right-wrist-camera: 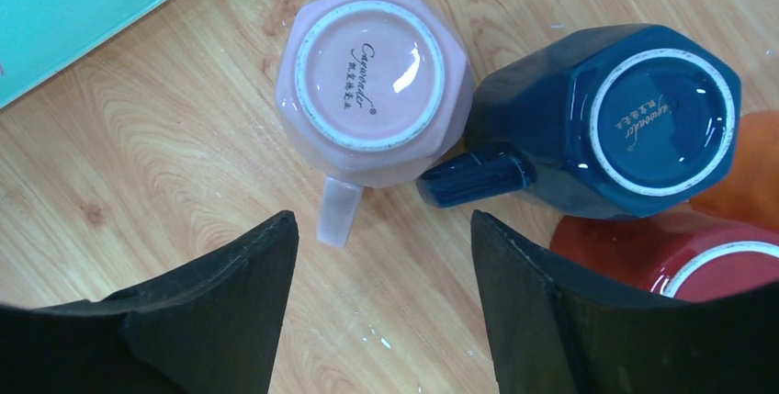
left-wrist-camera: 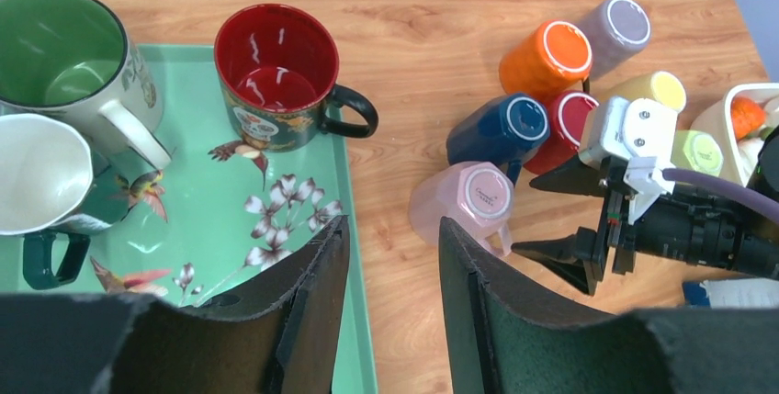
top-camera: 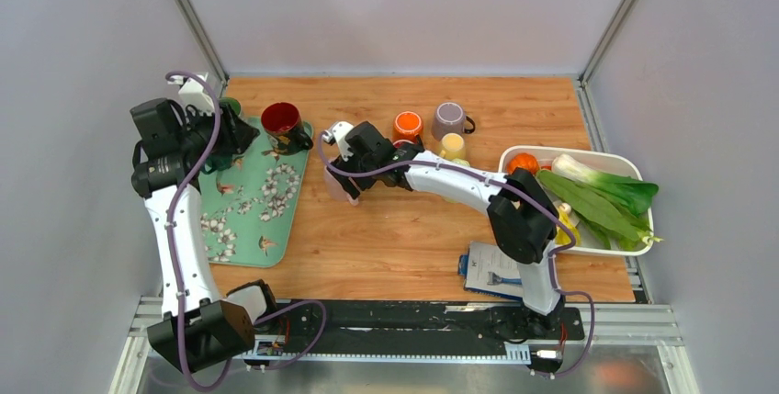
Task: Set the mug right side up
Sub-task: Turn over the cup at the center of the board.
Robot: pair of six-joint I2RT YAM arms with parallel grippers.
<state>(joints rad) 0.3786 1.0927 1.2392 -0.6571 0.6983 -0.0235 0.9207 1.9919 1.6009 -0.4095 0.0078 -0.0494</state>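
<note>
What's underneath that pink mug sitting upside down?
The pink mug stands rim-down on the table, with its printed base facing up. Bare wood and the navy mug show around it. Whatever is beneath or inside it is covered by the mug's own body, so that cannot be told.

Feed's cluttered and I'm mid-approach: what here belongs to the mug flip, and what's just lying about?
Job: upside-down pink mug; right gripper, open beside it.
Lying about: navy mug; green tray; upright red mug; vegetable tub.
</note>
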